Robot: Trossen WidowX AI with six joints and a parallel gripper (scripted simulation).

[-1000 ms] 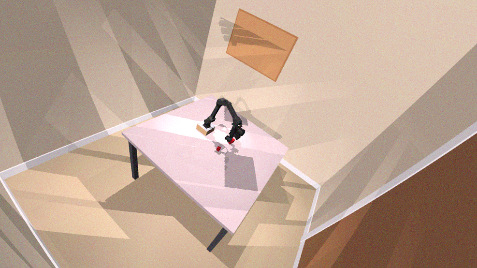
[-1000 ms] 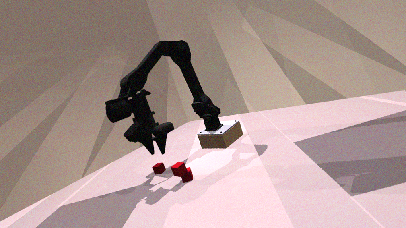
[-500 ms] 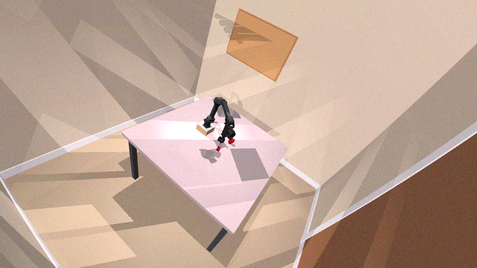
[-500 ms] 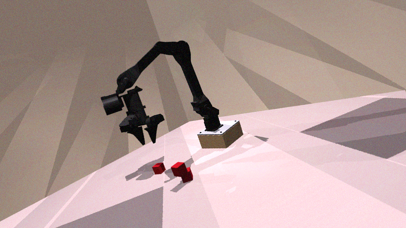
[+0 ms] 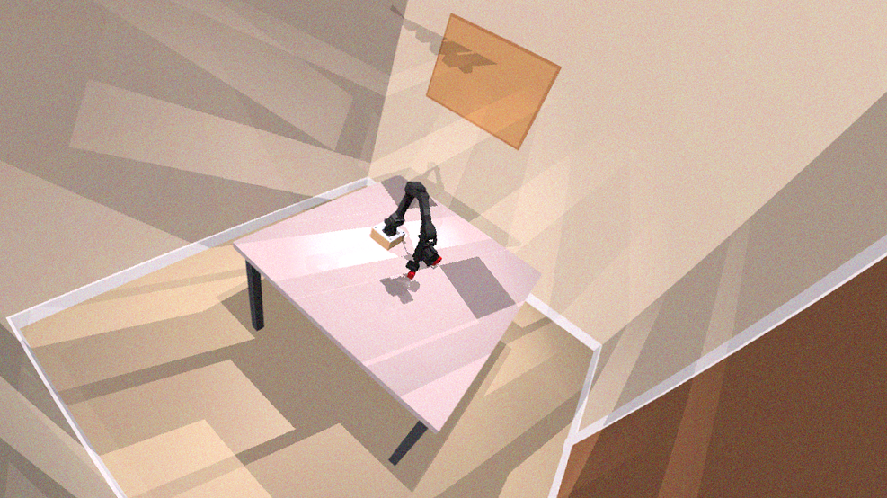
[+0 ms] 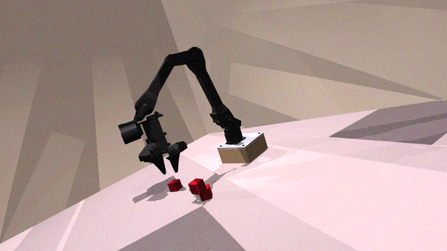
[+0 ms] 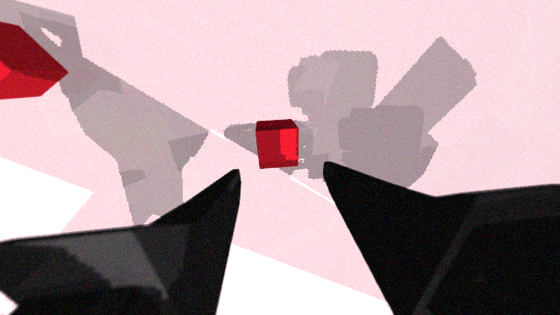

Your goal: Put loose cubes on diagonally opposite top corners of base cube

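Looking across the pale pink table [image 6: 348, 193], I see broad grey shadow bands on its surface, and the black arm rises from a white plate on a tan block mount [image 6: 243, 149] near the far edge. My black two-fingered tool [image 6: 168, 170] hangs above the table with its pointed fingers apart and nothing between them; it is open and holds nothing. Nothing stands between the fingertips and the small red loose cube [image 6: 174, 185] below them, which sits alone on the table inside the tool's own shadow. From the wrist view that cube [image 7: 277, 143] shows just beyond the gap between the fingers, square-edged, level, with one brighter lit face. Just to the side, in the exterior view, the second red loose cube [image 6: 196, 185] sits up on the red base cube [image 6: 206, 194], overhanging one top corner so the pair reads as a stepped shape. The lone cube lies near this stack but apart from it. In the top view the cubes are too small for me to separate.
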